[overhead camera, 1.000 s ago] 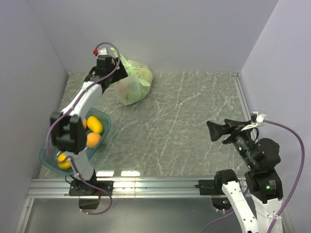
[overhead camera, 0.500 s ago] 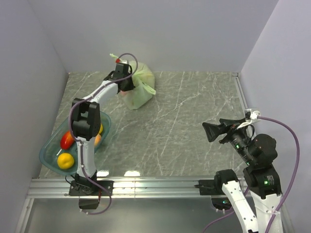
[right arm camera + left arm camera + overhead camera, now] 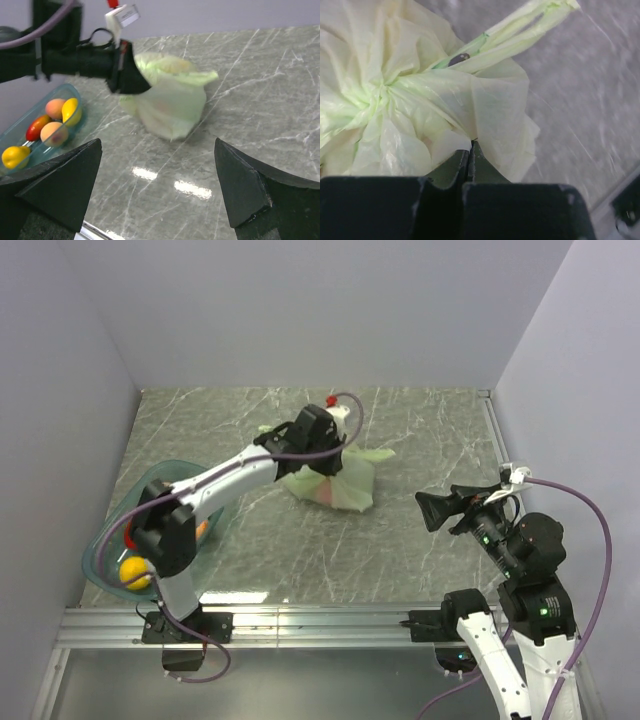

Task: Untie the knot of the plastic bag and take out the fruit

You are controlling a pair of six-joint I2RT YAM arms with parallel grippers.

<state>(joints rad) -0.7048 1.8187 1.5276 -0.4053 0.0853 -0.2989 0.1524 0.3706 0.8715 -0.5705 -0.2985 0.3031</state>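
The pale green plastic bag (image 3: 338,483) lies crumpled near the middle of the table, also seen in the right wrist view (image 3: 172,102). My left gripper (image 3: 322,454) reaches over from the left and is shut on a fold of the bag's film (image 3: 470,145). The knot (image 3: 381,90) is a bunched gather left of the fingertips, and a handle loop (image 3: 520,30) trails away up to the right. The fruit inside the bag shows only as a faint pinkish shape through the film (image 3: 165,107). My right gripper (image 3: 432,511) hovers open at the right, about a hand's length from the bag (image 3: 157,190).
A teal transparent tray (image 3: 100,540) stands at the near left holding a yellow lemon (image 3: 135,572) and other orange, yellow and red fruit (image 3: 52,131). Walls close the table at the left, back and right. A metal rail (image 3: 320,625) runs along the near edge.
My left gripper has shut on the bag and swung it from the back left corner to the middle of the table. The right arm has barely moved.
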